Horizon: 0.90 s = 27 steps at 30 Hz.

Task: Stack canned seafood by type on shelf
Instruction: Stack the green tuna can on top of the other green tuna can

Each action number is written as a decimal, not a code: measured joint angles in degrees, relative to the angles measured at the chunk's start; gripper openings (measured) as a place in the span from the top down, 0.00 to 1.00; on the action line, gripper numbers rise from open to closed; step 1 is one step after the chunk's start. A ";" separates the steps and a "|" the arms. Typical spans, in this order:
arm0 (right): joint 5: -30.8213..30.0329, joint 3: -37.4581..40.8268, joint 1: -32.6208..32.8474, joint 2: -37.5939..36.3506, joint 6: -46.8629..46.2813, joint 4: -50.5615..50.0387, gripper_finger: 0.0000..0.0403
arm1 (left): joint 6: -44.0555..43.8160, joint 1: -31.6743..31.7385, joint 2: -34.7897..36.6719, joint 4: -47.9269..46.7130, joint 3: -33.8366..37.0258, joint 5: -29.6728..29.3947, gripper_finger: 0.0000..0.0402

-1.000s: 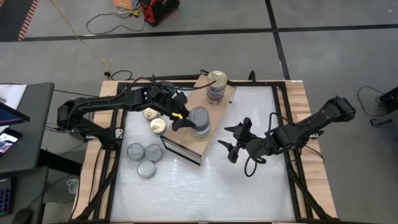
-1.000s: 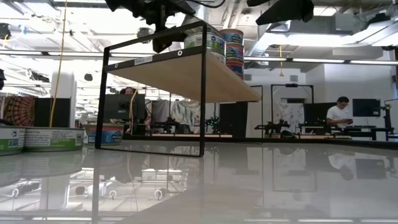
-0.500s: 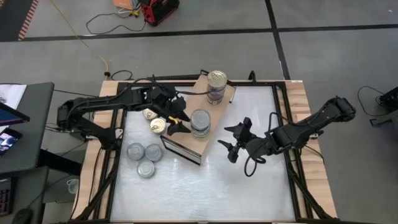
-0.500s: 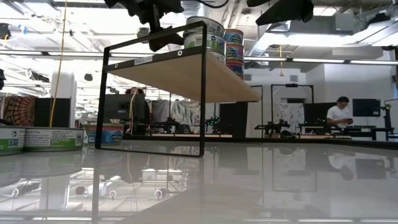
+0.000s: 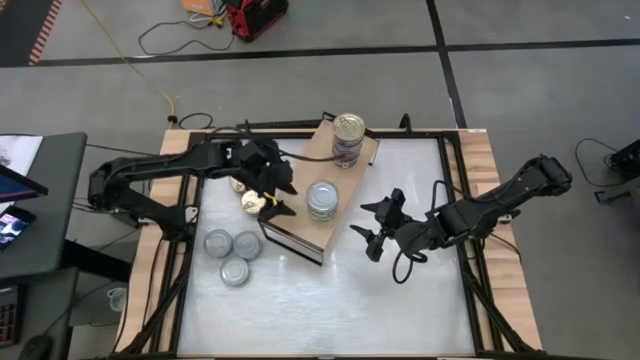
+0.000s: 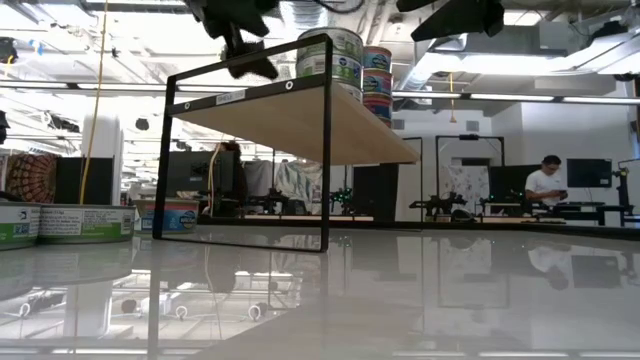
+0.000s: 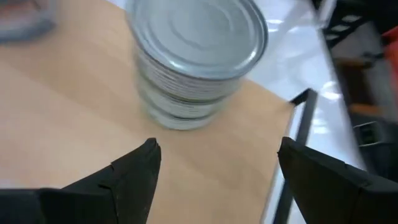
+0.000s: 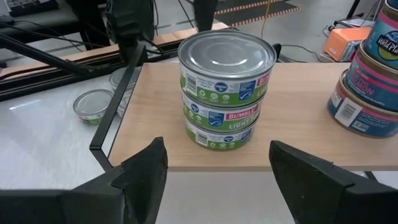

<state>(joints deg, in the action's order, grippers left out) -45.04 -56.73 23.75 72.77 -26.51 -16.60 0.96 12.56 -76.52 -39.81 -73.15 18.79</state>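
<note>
Left claw (image 5: 278, 199) is seen pulled back off the silver stack (image 5: 322, 199); half a second earlier it sat closer against the tins, a second earlier it was over them. Fingers are spread wide and nothing is held, which the left wrist view confirms: both fingers clear of the stack (image 7: 198, 56), tins just ahead of the claw. The release of the top tin is judged complete; the stack stands three high on the shelf (image 5: 300, 235), as counted in the right wrist view (image 8: 227, 93).

Gold stack (image 5: 348, 139) stands on the shelf's far corner, beyond the silver stack from the left claw. Its pink and blue labels mark it as a separate type, so the sort is holding.

Still to be moved: gold tins (image 5: 252, 201) on the table just beside the left claw, and three silver tins (image 5: 232, 255) further back toward its arm's side. The task is judged partly done.

Right claw (image 5: 371, 229) waits off the shelf's other side, wide open, empty, facing the silver stack.

Surface: glossy white tabletop (image 5: 330, 300), strongly reflective in the low view, framed by wooden rails. The shelf is a tan board on a dark frame (image 6: 290, 115). Room: open workshop, grey floor, desks and monitors; a seated person (image 6: 547, 182) far behind
</note>
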 joint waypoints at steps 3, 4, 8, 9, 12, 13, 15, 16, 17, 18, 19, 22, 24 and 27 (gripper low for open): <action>0.01 0.00 0.30 0.00 0.01 -0.10 0.24 | 3.78 -0.73 2.52 -6.22 -4.28 -7.33 0.22; -0.01 0.00 0.49 0.00 0.01 -0.23 0.24 | 3.62 -1.01 3.51 -7.56 -5.24 -9.06 0.22; -0.02 0.31 2.31 0.17 -0.57 -1.62 0.24 | -1.85 -1.41 8.09 -10.59 -4.28 -9.74 0.22; -0.03 0.76 3.04 0.39 -0.89 -1.61 0.24 | -3.14 -1.91 9.44 -11.82 -3.27 -9.22 0.22; -1.03 2.60 5.58 0.79 -2.89 -1.75 0.24 | -5.41 -6.46 14.09 -15.54 0.26 -11.89 0.22; -2.27 3.34 6.33 0.78 -3.71 -1.56 0.24 | -6.22 -8.75 15.82 -15.63 1.79 -14.16 0.22; -5.18 4.33 7.84 0.70 -5.49 -1.09 0.24 | -7.61 -14.02 19.06 -15.24 4.46 -19.14 0.23; -6.62 4.57 8.70 0.70 -6.28 -1.36 0.24 | -8.59 -16.86 20.43 -14.34 5.67 -21.82 0.24; -7.87 4.63 9.49 0.70 -6.75 -1.40 0.24 | -9.83 -19.67 21.61 -13.54 6.65 -24.28 0.25; -8.67 4.63 10.09 0.70 -6.93 -0.61 0.24 | -11.25 -22.71 22.56 -12.99 7.58 -26.57 0.26; -8.98 4.58 10.52 0.66 -7.07 0.38 0.24 | -12.74 -25.75 23.16 -12.89 8.45 -28.47 0.27; -9.14 4.55 11.59 0.66 -7.06 3.14 0.24 | -18.21 -34.19 23.14 -14.42 10.37 -33.37 0.28; -9.20 4.55 12.11 0.66 -7.05 4.45 0.24 | -22.10 -39.07 21.90 -14.98 11.65 -35.46 0.29; -9.61 4.55 12.42 1.07 -7.07 5.61 0.24 | -25.53 -45.58 18.76 -15.35 13.48 -36.57 0.30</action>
<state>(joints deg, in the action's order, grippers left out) -54.65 -52.18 36.17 73.84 -33.59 -10.99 -24.58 -33.02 -57.76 -55.17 -59.67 -17.79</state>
